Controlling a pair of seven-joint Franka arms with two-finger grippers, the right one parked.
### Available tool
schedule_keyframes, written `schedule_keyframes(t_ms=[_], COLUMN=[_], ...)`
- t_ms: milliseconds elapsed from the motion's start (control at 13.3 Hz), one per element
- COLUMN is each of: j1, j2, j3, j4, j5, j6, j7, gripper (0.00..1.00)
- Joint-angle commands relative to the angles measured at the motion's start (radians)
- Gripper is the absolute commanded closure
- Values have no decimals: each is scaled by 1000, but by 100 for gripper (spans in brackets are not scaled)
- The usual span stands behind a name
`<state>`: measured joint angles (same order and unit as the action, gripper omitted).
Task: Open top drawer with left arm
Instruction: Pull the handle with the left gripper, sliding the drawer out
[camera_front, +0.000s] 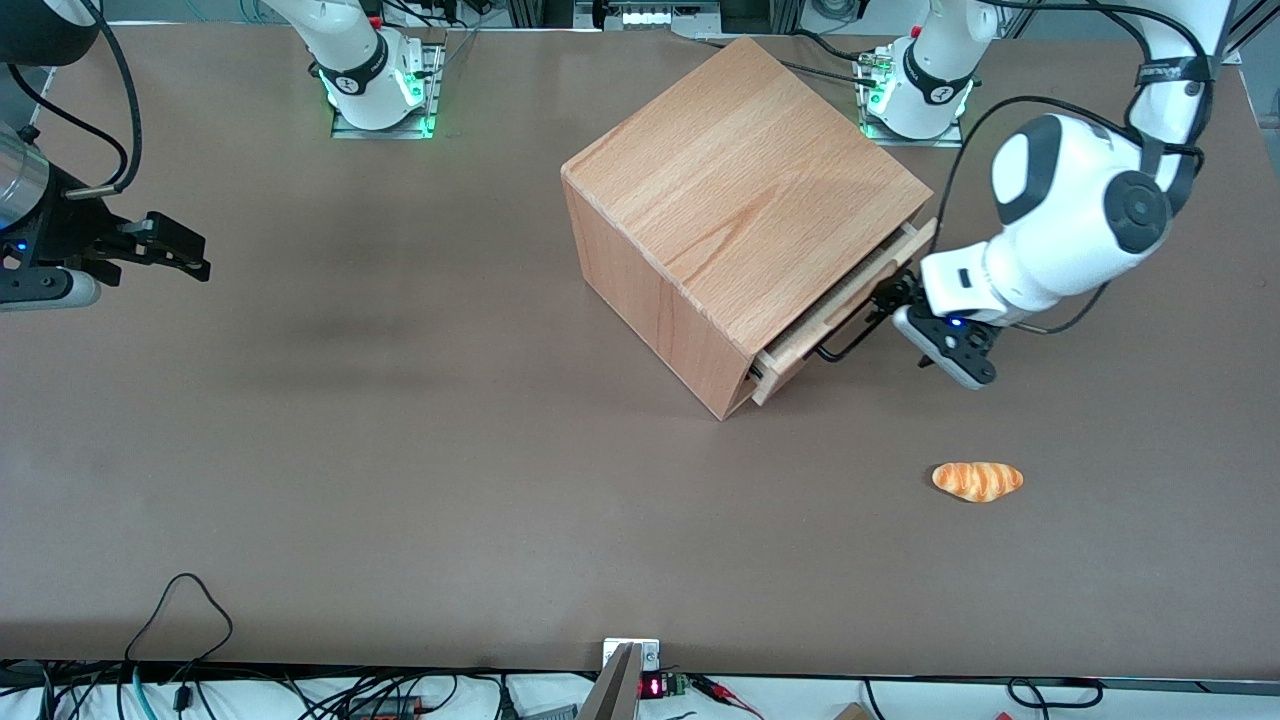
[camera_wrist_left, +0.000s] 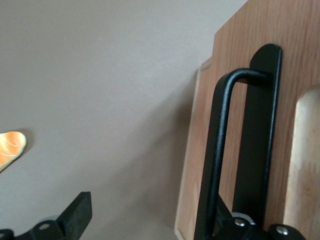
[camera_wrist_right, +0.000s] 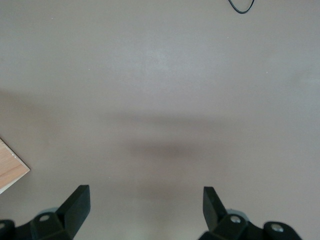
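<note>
The light wood cabinet (camera_front: 745, 190) stands on the table, turned at an angle. Its top drawer (camera_front: 850, 300) sits out of the body by a narrow gap. The thin black bar handle (camera_front: 848, 343) runs along the drawer front and also shows in the left wrist view (camera_wrist_left: 216, 165). The white left arm (camera_front: 1075, 215) reaches down in front of the drawer. Its black gripper (camera_front: 897, 300) is at the handle. In the wrist view the gripper (camera_wrist_left: 150, 207) is open. The bar lies between the fingers, close to one of them. The other finger (camera_wrist_left: 80, 212) stands free over the table.
An orange bread roll (camera_front: 978, 480) lies on the brown table (camera_front: 400, 450), nearer to the front camera than the gripper; it also shows in the left wrist view (camera_wrist_left: 9, 147). Cables lie along the table's front edge.
</note>
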<state>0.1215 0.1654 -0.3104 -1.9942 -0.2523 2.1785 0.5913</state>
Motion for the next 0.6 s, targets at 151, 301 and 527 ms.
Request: schedule_keyframes(t_ms=[151,301,527], j1=[7,7,10], j2=[55,69,92], j3=[91,132,168], j4=[44,72,115], j5=[-7,-7,-2], j6=[14,14,15], j7=[117,146,168], gripper=[0,0,0])
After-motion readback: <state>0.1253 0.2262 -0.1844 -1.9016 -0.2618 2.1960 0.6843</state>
